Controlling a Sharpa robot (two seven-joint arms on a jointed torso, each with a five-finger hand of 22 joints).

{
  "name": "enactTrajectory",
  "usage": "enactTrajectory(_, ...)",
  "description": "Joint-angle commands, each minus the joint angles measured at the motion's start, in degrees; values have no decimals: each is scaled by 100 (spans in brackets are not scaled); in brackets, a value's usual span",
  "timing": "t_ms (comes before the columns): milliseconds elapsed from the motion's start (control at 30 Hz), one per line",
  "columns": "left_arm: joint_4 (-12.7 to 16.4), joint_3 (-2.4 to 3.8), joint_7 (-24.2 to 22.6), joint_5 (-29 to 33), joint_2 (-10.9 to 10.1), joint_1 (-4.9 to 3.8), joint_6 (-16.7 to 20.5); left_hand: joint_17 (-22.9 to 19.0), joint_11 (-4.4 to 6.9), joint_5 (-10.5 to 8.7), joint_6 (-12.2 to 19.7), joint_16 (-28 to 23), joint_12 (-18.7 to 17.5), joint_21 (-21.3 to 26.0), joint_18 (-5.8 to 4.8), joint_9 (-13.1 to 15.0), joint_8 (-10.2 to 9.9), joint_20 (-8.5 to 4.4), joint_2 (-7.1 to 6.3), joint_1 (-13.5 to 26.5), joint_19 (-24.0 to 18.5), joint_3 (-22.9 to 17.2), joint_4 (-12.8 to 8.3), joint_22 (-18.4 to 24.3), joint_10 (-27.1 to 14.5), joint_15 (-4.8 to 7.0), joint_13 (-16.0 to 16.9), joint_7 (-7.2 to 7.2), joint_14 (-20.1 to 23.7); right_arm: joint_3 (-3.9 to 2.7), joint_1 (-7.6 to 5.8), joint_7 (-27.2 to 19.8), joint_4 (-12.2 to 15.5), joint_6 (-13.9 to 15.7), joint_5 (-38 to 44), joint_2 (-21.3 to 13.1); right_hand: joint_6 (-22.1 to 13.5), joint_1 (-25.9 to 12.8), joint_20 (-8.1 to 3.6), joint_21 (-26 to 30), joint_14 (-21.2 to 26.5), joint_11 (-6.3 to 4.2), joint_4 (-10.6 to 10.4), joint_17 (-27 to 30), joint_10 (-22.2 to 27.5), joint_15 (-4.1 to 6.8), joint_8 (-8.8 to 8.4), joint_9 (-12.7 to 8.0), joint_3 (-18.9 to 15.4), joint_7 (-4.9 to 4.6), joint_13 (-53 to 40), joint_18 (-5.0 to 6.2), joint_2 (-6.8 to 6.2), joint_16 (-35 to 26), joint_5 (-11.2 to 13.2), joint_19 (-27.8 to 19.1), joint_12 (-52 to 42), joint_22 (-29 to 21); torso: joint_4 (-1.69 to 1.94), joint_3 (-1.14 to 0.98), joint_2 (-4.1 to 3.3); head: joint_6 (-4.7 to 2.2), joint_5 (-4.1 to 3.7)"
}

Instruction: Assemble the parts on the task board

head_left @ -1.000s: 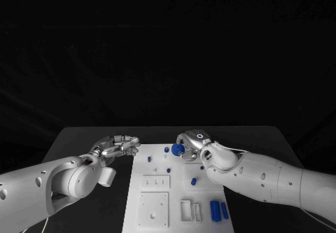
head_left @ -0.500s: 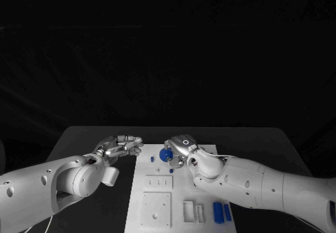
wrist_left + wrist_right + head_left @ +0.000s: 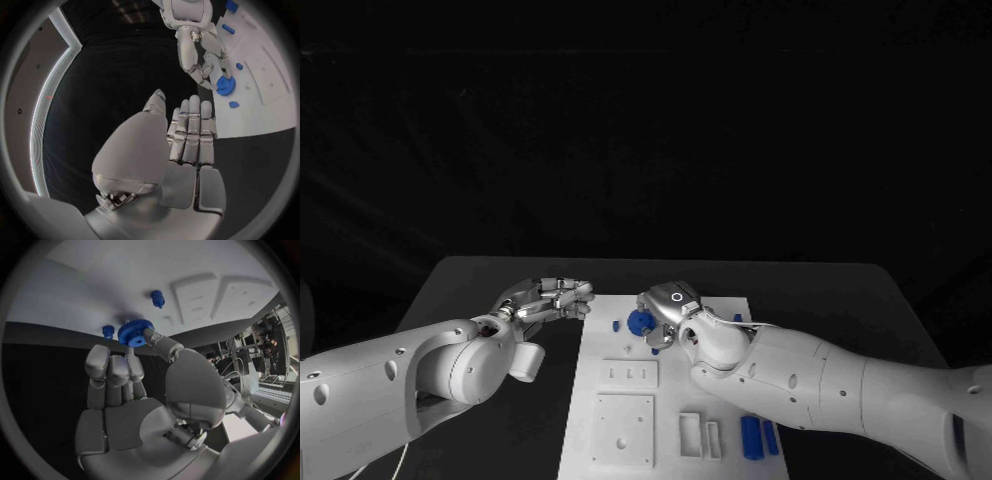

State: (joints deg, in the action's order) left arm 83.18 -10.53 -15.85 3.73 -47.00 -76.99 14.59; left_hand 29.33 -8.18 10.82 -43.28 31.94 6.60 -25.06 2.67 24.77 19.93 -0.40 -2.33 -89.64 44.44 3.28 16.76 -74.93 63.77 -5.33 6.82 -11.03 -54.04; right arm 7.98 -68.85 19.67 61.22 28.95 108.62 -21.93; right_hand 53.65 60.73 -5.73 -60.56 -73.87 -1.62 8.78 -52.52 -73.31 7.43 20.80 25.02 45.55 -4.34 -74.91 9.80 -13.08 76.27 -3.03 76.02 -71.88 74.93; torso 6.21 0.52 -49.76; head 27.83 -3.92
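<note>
Right wrist view: blue gear (image 3: 135, 332) pinched at fingertips of right hand (image 3: 134, 390), poised just over task board (image 3: 125, 285) near its far end, probably for seating on a peg there. Gear's flat face toward board, axis roughly square to it. Left hand (image 3: 548, 300) beside board, fingers straight, holding nothing.

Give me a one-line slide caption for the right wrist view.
Right hand pinches a blue gear above the white board.
</note>
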Motion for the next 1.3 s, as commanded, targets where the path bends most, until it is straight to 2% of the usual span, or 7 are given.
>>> enactTrajectory(33, 6, 5, -37, -24, 16, -8, -83, -7, 2, -25, -31, 28, -23, -26, 101, 1, -25, -6, 1, -52, -38, 20, -8, -91, 30, 5, 2, 1, 27, 4, 10, 66, -48, -161, 90, 37, 619, -11, -6, -21, -9, 0, -11, -5, 55, 28, 16, 75, 34, -40, -156, 520, -41, -29, -7, 40, 10, 92, -4, -5, 1, 5, 9)
enactTrajectory(567, 6, 5, -32, -24, 14, -8, -87, -8, 2, -26, -33, 30, -27, -27, 101, 2, -26, -6, 1, -49, -38, 22, -8, -90, 33, 5, 2, 1, 28, 5, 14, 276, -157, -175, 106, 27, 581, -36, -1, -18, -9, 12, -26, -10, 120, 18, -12, 69, 23, -53, -112, 520, -99, -52, -4, 27, 72, 88, -28, -26, -5, 9, 34)
enactTrajectory(933, -2, 5, -28, -24, 25, -8, -85, -9, 2, -27, -33, 30, -29, -27, 101, 2, -27, -6, 1, -50, -39, 23, -9, -90, 34, 5, 3, 1, 28, 5, 14, 160, -183, -120, -124, 61, 528, -44, 2, -7, -9, 28, -33, -11, 240, 4, -49, 58, 29, -71, -23, 520, -171, -79, -2, 12, 194, 81, -21, -18, -4, 6, 24)
enactTrajectory(1000, 0, 5, -27, -24, 24, -8, -85, -9, 2, -27, -33, 30, -29, -27, 101, 2, -27, -6, 2, -49, -39, 23, -9, -90, 34, 5, 3, 1, 29, 5, 14, 120, -186, -120, -195, 62, 366, -71, 4, 1, -11, 64, -54, -13, 295, -27, -145, 19, 18, -110, 24, 520, -243, -94, 4, 5, 256, 76, -24, -16, -4, 8, 26)
enactTrajectory(1067, 0, 5, -27, -24, 22, -8, -84, -10, 2, -27, -33, 30, -30, -27, 101, 3, -28, -6, 1, -49, -39, 24, -8, -90, 34, 4, 3, 1, 29, 5, 14, 91, -192, -76, -275, 64, -33, -158, -2, 4, -16, 180, -68, -23, 315, -134, -365, -75, -84, -237, 60, 520, -373, -106, 21, 2, 288, 74, -27, -15, -5, 3, 28)
enactTrajectory(1133, 3, 5, -29, -24, 20, -8, -82, -10, 2, -27, -33, 30, -30, -27, 101, 3, -28, -6, 1, -49, -39, 24, -8, -90, 34, 4, 3, 1, 29, 5, 14, 71, -189, -52, -324, 56, -234, -233, -12, 6, -13, 248, -35, -39, 347, -201, -467, -113, -212, -303, 84, 520, -399, -109, 27, -12, 311, 76, -25, -13, -1, 2, 25)
enactTrajectory(1300, 3, 5, -27, -24, 15, -8, -84, -10, 2, -28, -33, 31, -32, -27, 101, 3, -29, -6, 0, -48, -39, 25, -8, -90, 34, 4, 3, 1, 29, 4, 12, -6, -64, 46, -552, -27, -651, -450, -39, 9, 1, 305, 53, -79, 404, -249, -652, -171, -556, -357, 107, 520, -413, -112, 25, -38, 324, 79, -19, -11, -2, 10, 18)
